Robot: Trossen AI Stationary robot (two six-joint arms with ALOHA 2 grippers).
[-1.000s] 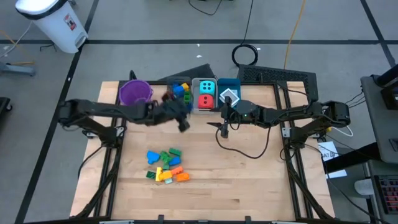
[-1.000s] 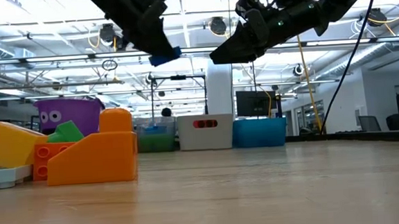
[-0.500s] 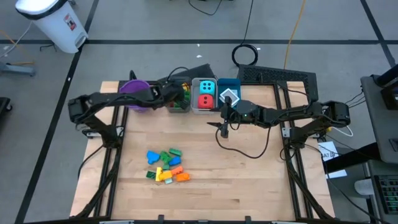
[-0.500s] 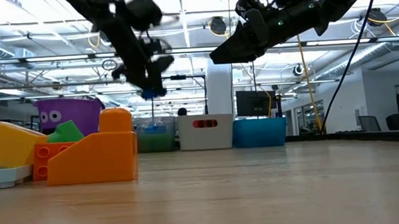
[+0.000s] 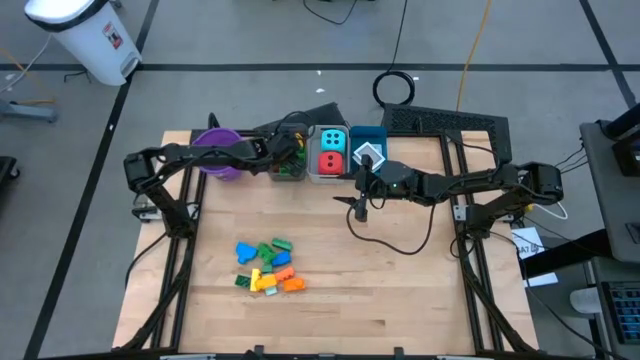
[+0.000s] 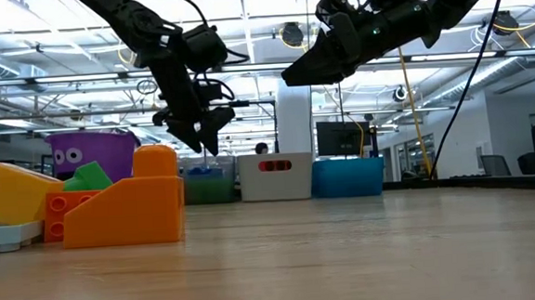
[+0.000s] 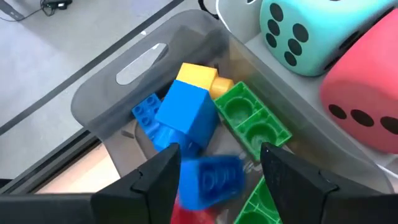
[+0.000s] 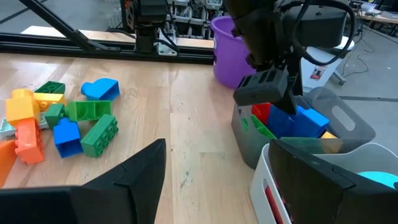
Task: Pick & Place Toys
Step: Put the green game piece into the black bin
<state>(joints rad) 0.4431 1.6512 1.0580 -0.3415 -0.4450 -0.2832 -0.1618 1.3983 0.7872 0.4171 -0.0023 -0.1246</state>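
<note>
**Grey bin filling, a pile of bricks left to move**

Grey plastic marks the drop point: the grey bin [image 5: 288,160] at the far edge of the tabletop [image 5: 400,270] already holds blue, yellow, green and red bricks. The left gripper [image 6: 201,135] hangs right over it, its fingers [image 7: 163,180] parted with nothing between them; a blue brick [image 7: 211,180] shows blurred just below them inside the bin, apparently just released. Beside it, the white bin [image 5: 331,153] holds the cyan die [image 5: 333,139] and the red die [image 5: 329,162], and the blue bin [image 5: 368,150] carries a small white flat piece [image 5: 368,154].

Still to do: a cluster of bricks [image 5: 266,267] in blue, green, yellow and orange lies on the near part of the tabletop, well apart from the bins. The right gripper [image 5: 360,208] waits above the tabletop near the bins, fingers spread and empty. By my reckoning the sorting is roughly half done.
</note>
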